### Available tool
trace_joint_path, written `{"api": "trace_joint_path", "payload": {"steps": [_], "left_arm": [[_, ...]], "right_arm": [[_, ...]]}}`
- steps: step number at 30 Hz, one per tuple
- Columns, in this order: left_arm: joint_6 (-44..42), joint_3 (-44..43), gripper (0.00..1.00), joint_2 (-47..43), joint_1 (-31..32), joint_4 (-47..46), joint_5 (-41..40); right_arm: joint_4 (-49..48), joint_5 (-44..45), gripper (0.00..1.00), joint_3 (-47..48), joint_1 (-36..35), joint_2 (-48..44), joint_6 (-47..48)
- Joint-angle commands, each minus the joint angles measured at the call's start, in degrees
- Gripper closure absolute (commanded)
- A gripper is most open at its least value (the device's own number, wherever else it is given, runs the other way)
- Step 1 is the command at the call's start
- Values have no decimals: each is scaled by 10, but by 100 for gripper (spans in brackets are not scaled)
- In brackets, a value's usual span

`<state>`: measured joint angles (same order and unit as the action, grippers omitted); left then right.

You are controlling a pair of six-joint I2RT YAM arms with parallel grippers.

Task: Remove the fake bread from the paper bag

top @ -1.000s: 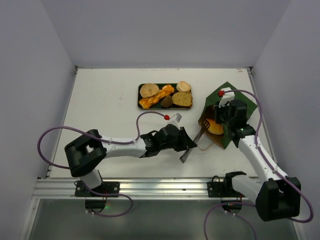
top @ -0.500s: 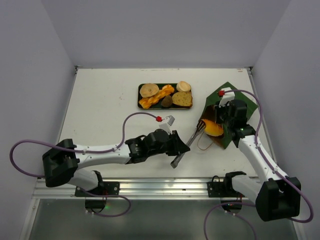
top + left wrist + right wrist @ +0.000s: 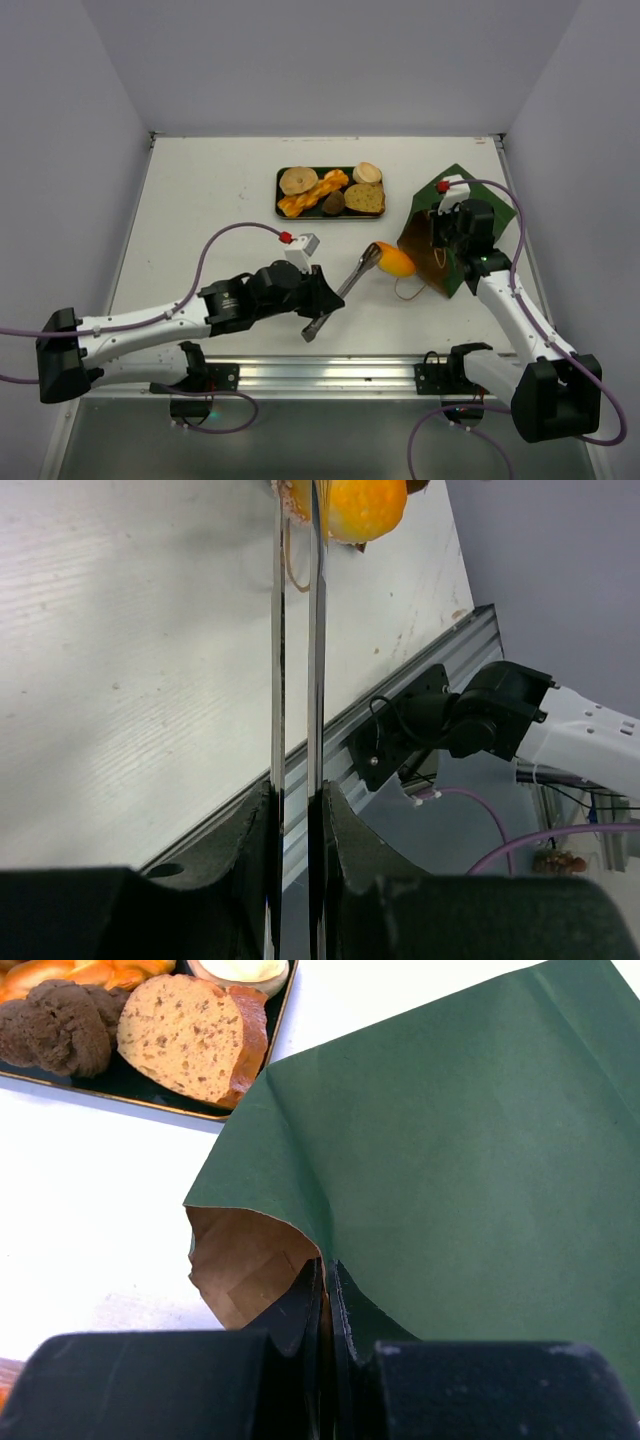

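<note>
One golden roll (image 3: pixel 398 262) in tongs (image 3: pixel 340 297) beside paper bag (image 3: pixel 420 243) mouth

White table (image 3: pixel 200 200), flat tray (image 3: pixel 280 203) (dark green) at back, paper bag (image 3: pixel 420 245) at right

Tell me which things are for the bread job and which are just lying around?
For the job: orange roll, tongs, left claw squeezing them, paper bag, right claw pinching it, other breads, tray.
Just lying around: purple cables, metal rail.
</note>
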<state>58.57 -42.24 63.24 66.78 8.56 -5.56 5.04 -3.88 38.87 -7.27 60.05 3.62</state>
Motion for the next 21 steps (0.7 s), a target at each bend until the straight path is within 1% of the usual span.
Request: {"api": "trace_joint_path", "payload": {"steps": [1,3,4,5,6,7,8,9,10,11,12,15,18,21], "left_arm": [[-56,-37,100,-47,-43,72,-37],[-75,-35,100,-61,-82,67,-6],[-83,-36,100,-62,-121,63,2],[-94,-41,100,-59,-139,65,10],[-113,-56,100,-46,-159,62,30],[-121,-64,100,-38,-198,58,43],[-128,-71,100,-27,-216,51,53],[-137,-88,100,-4,-234,36,83],[-142,-99,100,9,-268,30,92],[-147,-108,100,23,-283,22,104],[-149,-130,100,53,-311,11,119],[-146,-165,100,107,-357,-12,136],[-134,-186,100,153,-390,-33,147],[-132,-212,100,197,-402,-42,145]], "right_arm": [[-30,12,97,9,3,-6,-6],[-28,12,97,9,3,-6,-5],[-28,12,97,9,4,-8,-5],[-28,12,97,8,5,-10,-5],[-28,11,97,8,5,-11,-4],[-28,11,97,7,4,-11,-4],[-28,10,97,7,5,-11,-4],[-28,8,97,8,6,-12,-4],[-27,7,97,8,5,-11,-4],[-26,7,97,9,6,-11,-3],[-25,6,97,9,5,-11,-3],[-25,5,97,7,5,-14,-1],[-25,4,97,7,5,-16,1],[-27,4,97,5,5,-16,2]]}}
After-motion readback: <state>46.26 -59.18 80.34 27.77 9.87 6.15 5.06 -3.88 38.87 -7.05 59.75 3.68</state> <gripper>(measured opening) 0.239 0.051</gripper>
